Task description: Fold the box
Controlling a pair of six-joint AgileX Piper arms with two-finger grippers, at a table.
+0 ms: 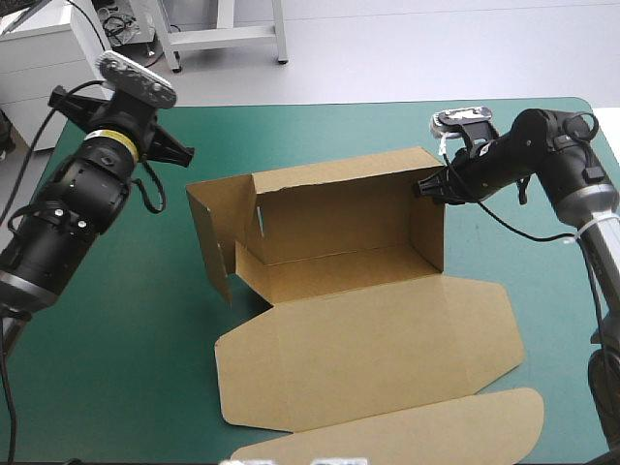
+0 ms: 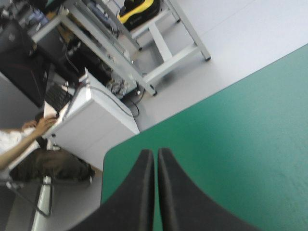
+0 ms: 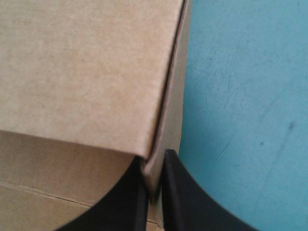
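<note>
Past flat lid (image 1: 368, 349), pinching right wall (image 1: 427, 231) of box (image 1: 339, 218) in right claw (image 3: 154, 161), with left claw (image 2: 156, 153) pressed together; next likely tucking left wall (image 1: 208, 242).

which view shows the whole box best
The high view: the whole box shows, back and right walls raised, lid flat toward the near edge. The right wrist view shows only a wall edge pinched in the right hand. The left wrist view shows none of it.
</note>
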